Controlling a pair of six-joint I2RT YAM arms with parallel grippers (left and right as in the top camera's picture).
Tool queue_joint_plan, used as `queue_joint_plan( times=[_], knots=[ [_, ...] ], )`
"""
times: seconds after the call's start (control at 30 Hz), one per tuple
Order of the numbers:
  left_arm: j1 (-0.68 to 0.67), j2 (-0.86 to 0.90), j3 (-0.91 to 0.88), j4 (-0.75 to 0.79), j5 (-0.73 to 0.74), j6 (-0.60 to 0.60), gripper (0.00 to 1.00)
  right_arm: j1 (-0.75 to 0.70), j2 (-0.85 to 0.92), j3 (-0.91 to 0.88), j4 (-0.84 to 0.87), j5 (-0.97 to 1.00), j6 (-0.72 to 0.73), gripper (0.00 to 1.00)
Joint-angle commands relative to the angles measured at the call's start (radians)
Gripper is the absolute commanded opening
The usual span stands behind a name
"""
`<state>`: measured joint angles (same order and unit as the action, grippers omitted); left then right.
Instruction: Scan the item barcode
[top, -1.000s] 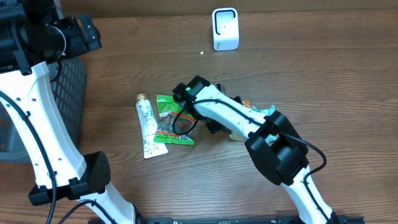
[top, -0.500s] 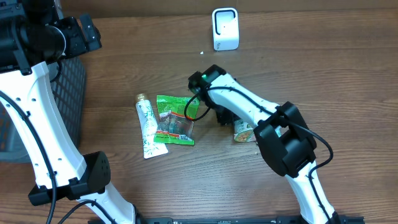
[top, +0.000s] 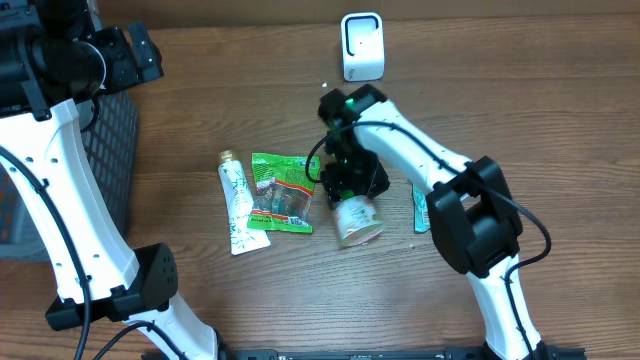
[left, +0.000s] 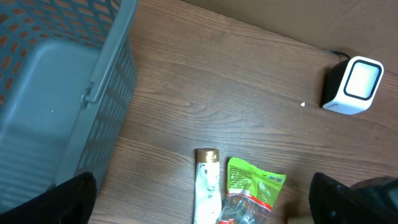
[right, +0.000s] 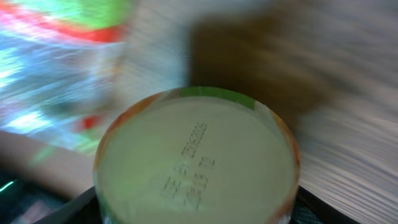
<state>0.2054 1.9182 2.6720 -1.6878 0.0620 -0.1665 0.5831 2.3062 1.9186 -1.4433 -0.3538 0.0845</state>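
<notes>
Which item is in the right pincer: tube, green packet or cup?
The round cup, its pale end facing the wrist camera; the white tube and green packet lie flat on the table.

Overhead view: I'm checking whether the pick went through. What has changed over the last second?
The right gripper has taken hold of the cup and carried it left, up beside the green pouch. The arm swung away from the teal packet, which now shows. The pouch, tube, scanner and basket stayed put.
</notes>
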Motion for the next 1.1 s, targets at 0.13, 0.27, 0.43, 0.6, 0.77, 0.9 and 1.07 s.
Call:
queue_joint_plan(
  times=[0.13,0.27,0.43,0.6,0.77,0.9,1.07],
  knots=[
    [0.002,-0.002,0.0,-0.002,-0.011,-0.013,1.0,-0.162,0.015,0.026,-0.005,-0.584,-0.371,0.74],
    [0.002,-0.002,0.0,-0.002,-0.011,-0.013,1.0,-0.187,0.015,0.025,-0.001,-0.582,-0.405,0.79],
    [0.002,-0.002,0.0,-0.002,-0.011,-0.013,0.99,-0.185,0.015,0.025,0.018,-0.441,-0.369,0.89],
    [0.002,-0.002,0.0,-0.002,-0.011,-0.013,1.0,-0.185,0.015,0.025,0.059,-0.271,-0.229,0.91],
    [0.002,-0.002,0.0,-0.002,-0.011,-0.013,1.0,-0.185,0.015,0.026,0.058,-0.267,-0.218,0.89],
    [0.002,-0.002,0.0,-0.002,-0.011,-0.013,1.0,-0.185,0.01,0.048,0.04,-0.264,-0.217,0.8],
    [0.002,-0.002,0.0,-0.002,-0.011,-0.013,1.0,-0.185,-0.038,0.098,0.026,-0.233,-0.209,0.78]
  ],
)
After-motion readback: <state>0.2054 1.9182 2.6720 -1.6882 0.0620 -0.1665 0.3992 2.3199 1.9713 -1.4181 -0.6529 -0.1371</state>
